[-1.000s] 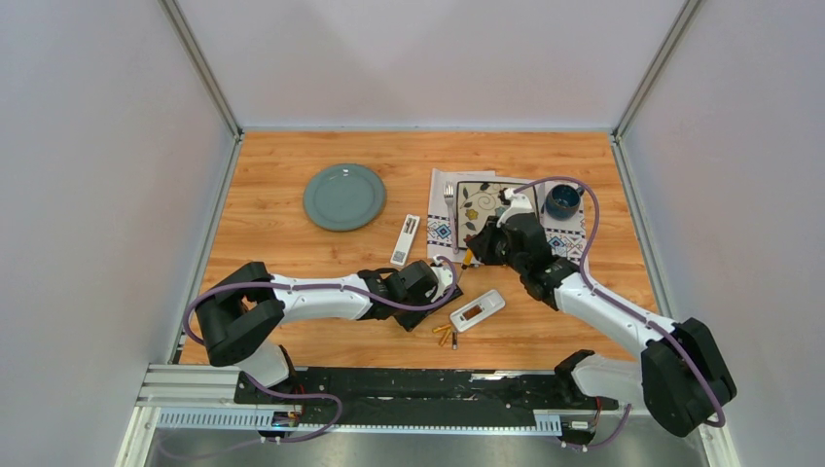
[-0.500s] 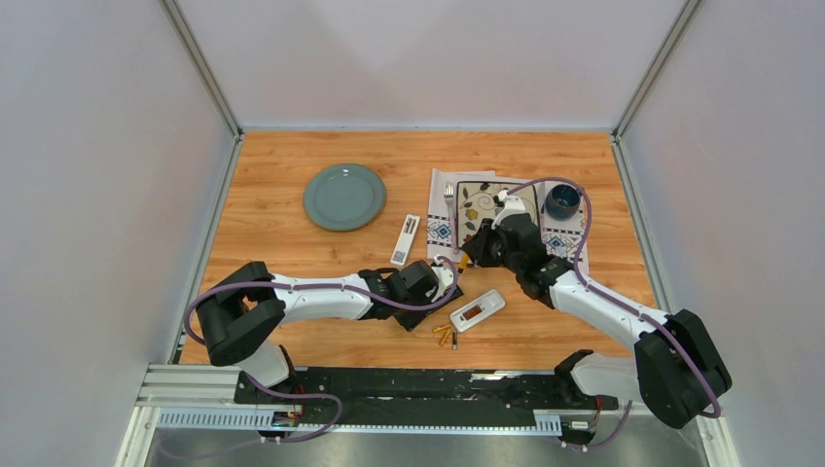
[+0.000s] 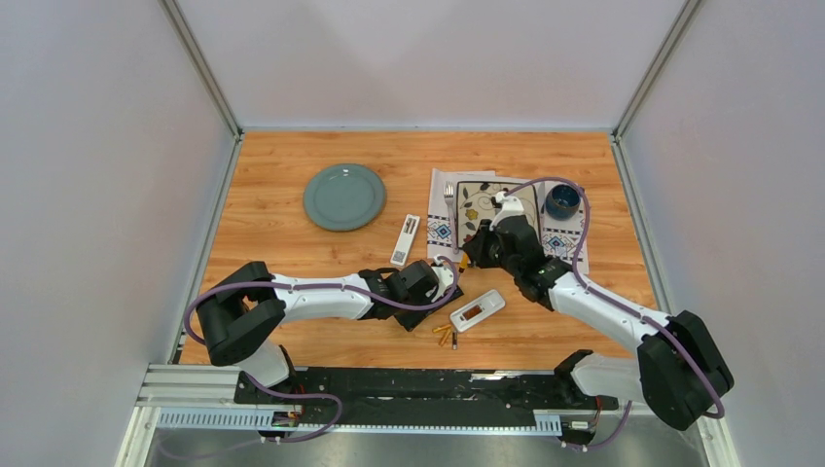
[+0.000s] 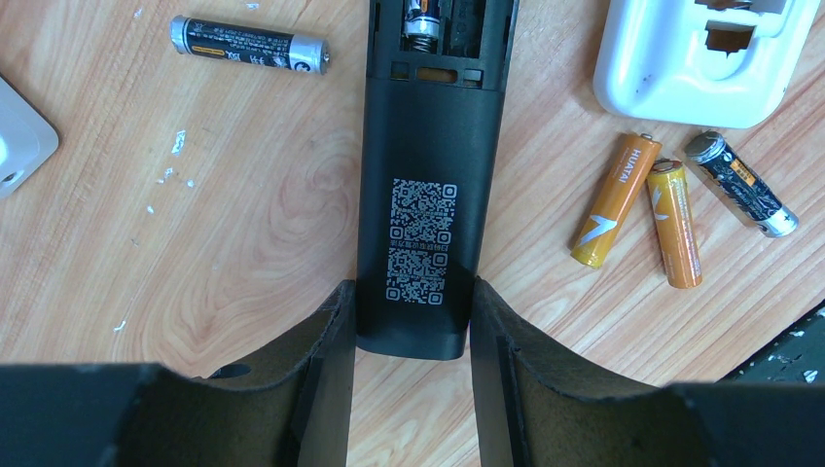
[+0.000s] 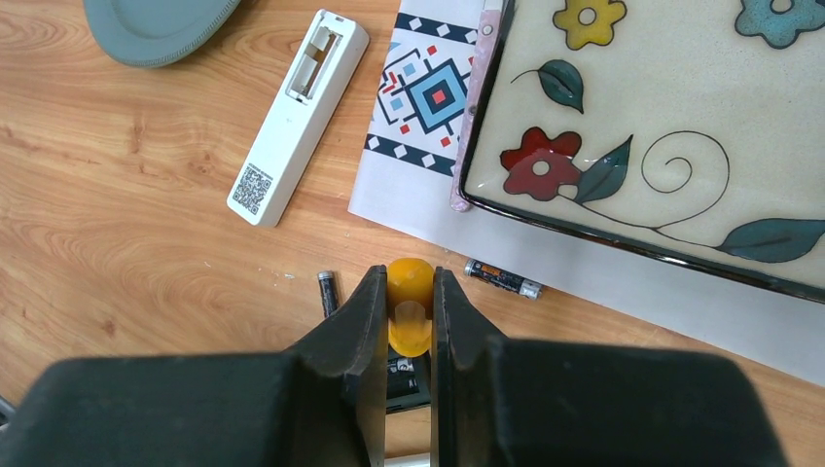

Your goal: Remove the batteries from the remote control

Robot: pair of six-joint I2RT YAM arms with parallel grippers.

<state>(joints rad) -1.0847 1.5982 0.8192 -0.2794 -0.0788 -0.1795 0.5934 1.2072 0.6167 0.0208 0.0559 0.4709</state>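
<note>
With the left gripper (image 4: 411, 326), clamps the near end of the black remote control (image 4: 425, 185), one finger on each long edge, QR-code back turned up, flat on the wooden table (image 4: 243, 243). At the remote's far end, well ahead of the fingertips, shows an uncovered battery bay with a spring and some metal inside; cannot tell whether a cell sits there. Ahead of the left finger and well apart from it, finds a loose dark battery (image 4: 250, 45) lying on the wood just beside the bay. Right of the remote, near the right finger but not touching it, finds three more batteries together: two gold-orange batteries (image 4: 615, 199) side by side and a dark grey battery (image 4: 741, 183) just beside them, all close under a white remote (image 4: 700, 58) with its own bay open. With the right gripper (image 5: 410, 282), pinches the orange-handled screwdriver (image 5: 410, 326) tight between closed-in fingers, directly over the black remote's open end. Just left of those fingers, on bare wood, sees a dark cell (image 5: 328, 292); just right of them, another dark cell (image 5: 502, 278) along the edge of the patterned mat (image 5: 428, 97), near the flowered tray (image 5: 662, 97). Farther off, places a second white remote (image 5: 300, 112), bay open, between the mat and a grey-green plate (image 5: 156, 24).
</note>
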